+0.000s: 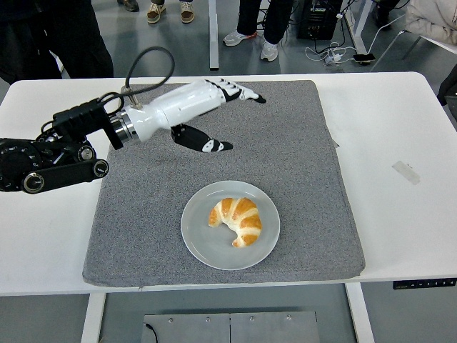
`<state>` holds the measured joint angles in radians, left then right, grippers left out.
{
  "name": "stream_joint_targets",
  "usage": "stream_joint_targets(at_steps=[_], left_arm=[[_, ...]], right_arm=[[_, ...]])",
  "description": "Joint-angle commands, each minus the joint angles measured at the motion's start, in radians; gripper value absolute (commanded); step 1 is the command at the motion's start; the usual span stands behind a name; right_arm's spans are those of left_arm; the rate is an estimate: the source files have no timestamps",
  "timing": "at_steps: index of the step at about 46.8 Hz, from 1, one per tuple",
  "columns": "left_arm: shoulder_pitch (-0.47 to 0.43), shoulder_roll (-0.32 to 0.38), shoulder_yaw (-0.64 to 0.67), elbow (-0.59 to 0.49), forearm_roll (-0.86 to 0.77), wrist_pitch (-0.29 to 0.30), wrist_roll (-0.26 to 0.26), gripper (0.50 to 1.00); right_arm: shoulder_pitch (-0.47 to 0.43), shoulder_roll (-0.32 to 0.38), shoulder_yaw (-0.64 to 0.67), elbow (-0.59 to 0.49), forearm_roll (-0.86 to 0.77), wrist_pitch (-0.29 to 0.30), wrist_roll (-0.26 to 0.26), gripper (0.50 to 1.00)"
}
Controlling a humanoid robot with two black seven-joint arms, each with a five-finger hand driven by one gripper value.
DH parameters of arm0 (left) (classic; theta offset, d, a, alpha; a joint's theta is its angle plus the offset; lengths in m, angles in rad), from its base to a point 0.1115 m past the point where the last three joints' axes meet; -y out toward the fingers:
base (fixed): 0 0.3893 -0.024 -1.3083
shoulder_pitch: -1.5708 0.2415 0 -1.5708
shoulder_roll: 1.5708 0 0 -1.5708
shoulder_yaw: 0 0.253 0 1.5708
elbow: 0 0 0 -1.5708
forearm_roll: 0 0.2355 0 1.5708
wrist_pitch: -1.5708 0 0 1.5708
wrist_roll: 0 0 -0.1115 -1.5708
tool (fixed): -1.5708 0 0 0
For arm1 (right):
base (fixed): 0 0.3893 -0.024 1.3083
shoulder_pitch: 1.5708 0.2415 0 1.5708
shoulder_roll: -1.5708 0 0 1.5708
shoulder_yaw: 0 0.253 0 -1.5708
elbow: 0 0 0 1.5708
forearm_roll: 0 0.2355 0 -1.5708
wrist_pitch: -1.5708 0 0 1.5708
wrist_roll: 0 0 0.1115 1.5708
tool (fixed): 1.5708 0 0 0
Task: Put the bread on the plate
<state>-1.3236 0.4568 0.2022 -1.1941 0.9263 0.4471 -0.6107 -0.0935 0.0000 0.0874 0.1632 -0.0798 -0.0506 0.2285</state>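
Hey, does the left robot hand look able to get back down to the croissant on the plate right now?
Probably yes. The left robot hand hangs open above the gray mat, up and left of the croissant on the plate, and nothing lies between them.

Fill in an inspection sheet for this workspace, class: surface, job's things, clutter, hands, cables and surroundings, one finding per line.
Surface: white table with a grey mat on it.
Job's things: croissant lying on the white plate, near the mat's front edge.
Clutter: a small strip of tape on the table's right side.
Hands: left hand raised over the mat's far left, fingers spread, holding nothing; right hand nothing seen.
Cables: black cable looping from the left wrist.
Surroundings: people's legs and shoes, floor cables beyond the table.
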Motion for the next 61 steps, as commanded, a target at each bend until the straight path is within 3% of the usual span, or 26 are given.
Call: stream_joint_targets(at_steps=[1, 4, 8, 19, 30, 43, 50, 61], left_arm=[[0.011, 0.017, -0.052, 0.001, -0.052, -0.034, 0.000, 0.875], [0.024, 0.028, -0.072, 0.010, -0.108, -0.048, 0.000, 0.892], [0.052, 0.036, -0.115, 0.031, -0.217, -0.048, 0.000, 0.966], [0.199, -0.006, -0.312, 0.160, -0.469, -0.068, 0.000, 0.974], [0.277, -0.147, -0.440, 0.418, -0.606, -0.212, 0.000, 0.972], [0.284, -0.323, -0.524, 0.767, -0.760, -0.415, 0.000, 0.971], [0.284, -0.388, -0.563, 0.850, -0.826, -0.455, 0.000, 0.972], [0.319, -0.392, -0.711, 0.872, -0.974, -0.567, 0.012, 0.972]], right_arm=[[0.000, 0.000, 0.000, 0.001, 0.000, 0.000, 0.000, 1.000], [0.000, 0.000, 0.000, 0.001, 0.000, 0.000, 0.000, 1.000], [0.000, 0.000, 0.000, 0.001, 0.000, 0.000, 0.000, 1.000], [0.000, 0.000, 0.000, 0.001, 0.000, 0.000, 0.000, 1.000], [0.000, 0.000, 0.000, 0.001, 0.000, 0.000, 0.002, 1.000], [0.000, 0.000, 0.000, 0.001, 0.000, 0.000, 0.000, 1.000], [0.000, 0.000, 0.000, 0.001, 0.000, 0.000, 0.000, 1.000], [0.000, 0.000, 0.000, 0.001, 0.000, 0.000, 0.000, 1.000]])
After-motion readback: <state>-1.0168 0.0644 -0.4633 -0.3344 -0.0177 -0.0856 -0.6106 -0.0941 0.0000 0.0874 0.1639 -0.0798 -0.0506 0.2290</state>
